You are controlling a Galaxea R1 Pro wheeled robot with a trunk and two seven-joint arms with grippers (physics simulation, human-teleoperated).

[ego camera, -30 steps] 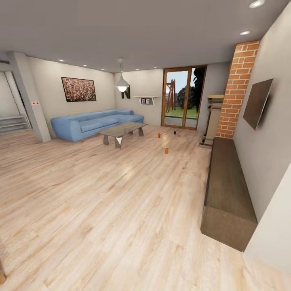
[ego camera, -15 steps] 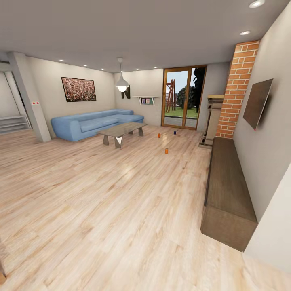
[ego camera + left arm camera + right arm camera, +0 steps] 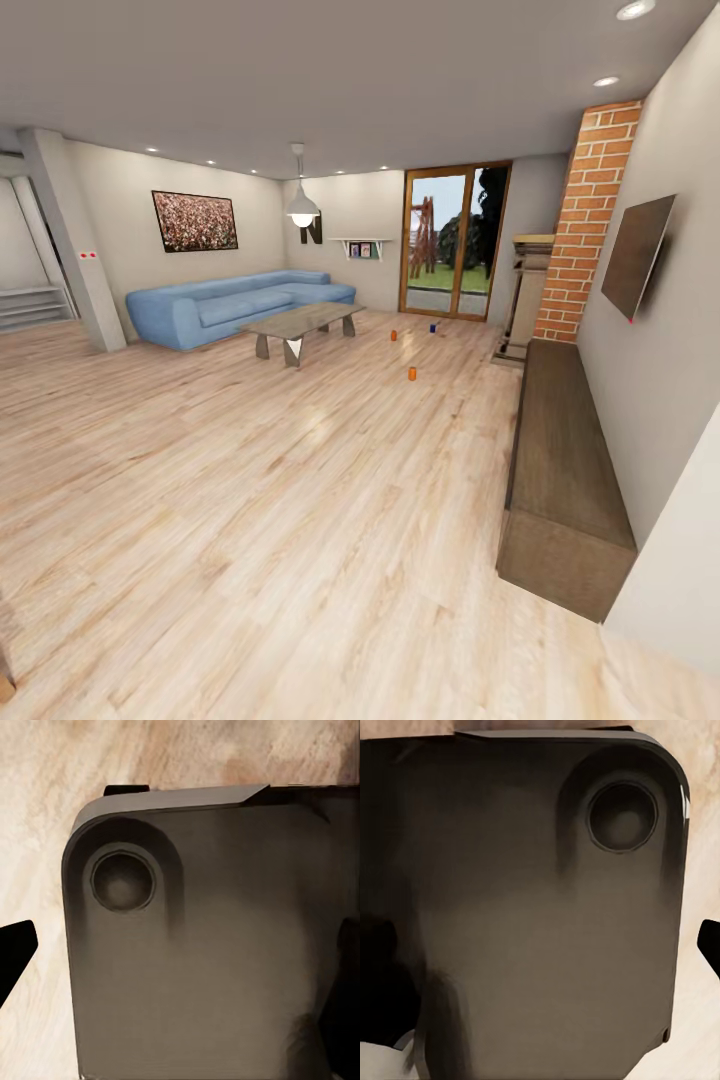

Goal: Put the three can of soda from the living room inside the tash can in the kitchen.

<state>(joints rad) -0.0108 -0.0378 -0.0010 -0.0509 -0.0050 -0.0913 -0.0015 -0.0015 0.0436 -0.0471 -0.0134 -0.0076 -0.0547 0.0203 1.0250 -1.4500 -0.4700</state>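
Three cans of soda stand on the light wood floor of the living room, far ahead in the head view. The nearest is an orange can. Farther back stand a second orange can and a dark blue can, close to the glass doors. The tash can is out of view. My left gripper is open, its dark fingertips at opposite edges of the wrist view, over a grey panel of my own body. My right gripper is open the same way, with nothing held.
A blue corner sofa and a low coffee table stand left of the cans. A long low wooden cabinet runs along the right wall under the TV, with the brick chimney behind. Wide plank floor lies between me and the cans.
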